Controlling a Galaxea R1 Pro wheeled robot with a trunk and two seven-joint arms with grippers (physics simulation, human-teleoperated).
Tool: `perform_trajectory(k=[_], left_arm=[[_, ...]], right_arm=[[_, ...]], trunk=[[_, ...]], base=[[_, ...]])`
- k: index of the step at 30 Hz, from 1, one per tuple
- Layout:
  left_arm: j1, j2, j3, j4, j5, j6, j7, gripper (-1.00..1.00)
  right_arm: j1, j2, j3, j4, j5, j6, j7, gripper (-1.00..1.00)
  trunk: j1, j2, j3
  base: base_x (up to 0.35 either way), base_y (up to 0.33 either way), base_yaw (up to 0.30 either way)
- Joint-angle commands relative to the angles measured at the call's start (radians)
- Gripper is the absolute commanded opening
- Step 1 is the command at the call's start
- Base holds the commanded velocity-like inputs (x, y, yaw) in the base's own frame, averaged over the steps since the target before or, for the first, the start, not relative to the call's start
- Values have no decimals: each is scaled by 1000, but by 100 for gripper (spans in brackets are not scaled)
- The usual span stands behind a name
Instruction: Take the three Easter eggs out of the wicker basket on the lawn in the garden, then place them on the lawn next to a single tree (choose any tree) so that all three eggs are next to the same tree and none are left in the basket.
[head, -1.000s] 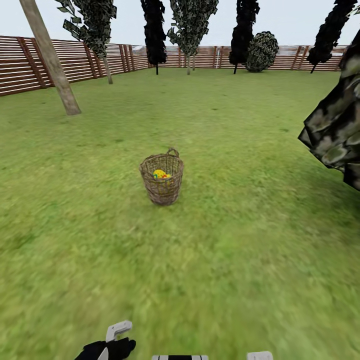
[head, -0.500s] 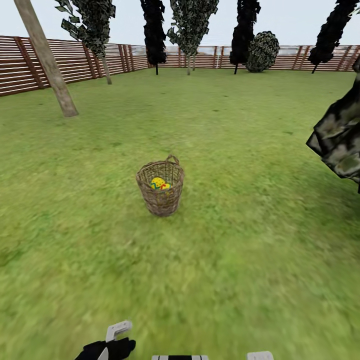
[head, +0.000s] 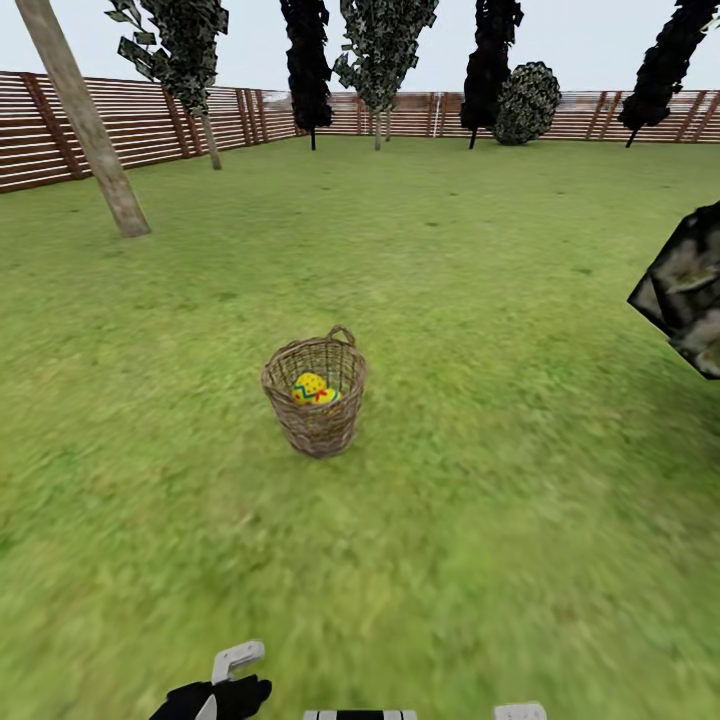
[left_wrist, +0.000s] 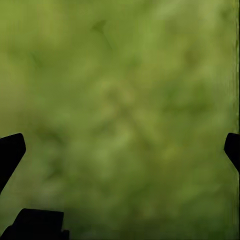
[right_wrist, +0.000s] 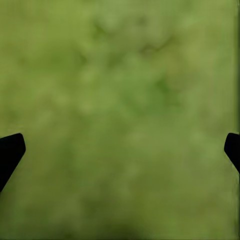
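Basket (head: 315, 398) stands upright on lawn (head: 480, 500), eggs (head: 311, 388) inside; tree (head: 85, 125) well apart; left gripper (left_wrist: 120, 150) and right gripper (right_wrist: 120, 150) spread wide.

No readable text, label, brand, number or sign appears on anything here.

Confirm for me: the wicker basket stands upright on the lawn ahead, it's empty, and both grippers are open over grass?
Not empty. The head view shows yellow Easter eggs inside the wicker basket. The rest holds: it stands upright on the lawn, and the left gripper and right gripper are open over grass.
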Motion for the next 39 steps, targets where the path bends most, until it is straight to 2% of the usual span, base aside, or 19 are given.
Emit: perform_trajectory(k=[1,7,28,31,34,37,39], left_arm=[[0,-1,7,-2,0,7,-4,100],[0,-1,7,-2,0,7,-4,100],[0,-3,8,-12,3,9,-5,100],[0,-6,8,-17,4,12,-18,100],[0,-2,9,-17,4,19,-23,100],[-10,6,10,-22,4,26,-25,100],[-55,11,8,-53,1,67,-25,100]], right_arm=[[0,0,0,1,7,-3,-1,100],[0,0,-2,-1,8,-4,-1,100],[0,7,0,-18,8,-1,1,100],[0,18,5,-10,9,-2,3,100],[-1,46,7,-12,14,3,-1,100],[-6,54,7,-21,18,11,-6,100],[-69,56,7,-65,14,86,-8,100]], trunk=[[0,0,-1],[0,0,-1],[0,0,-1],[0,0,-1],[0,0,-1],[0,0,-1],[0,0,-1]], base=[[331,-80,0],[256,-19,0],[6,0,0],[0,0,0],[0,0,0],[81,0,0],[179,0,0]])
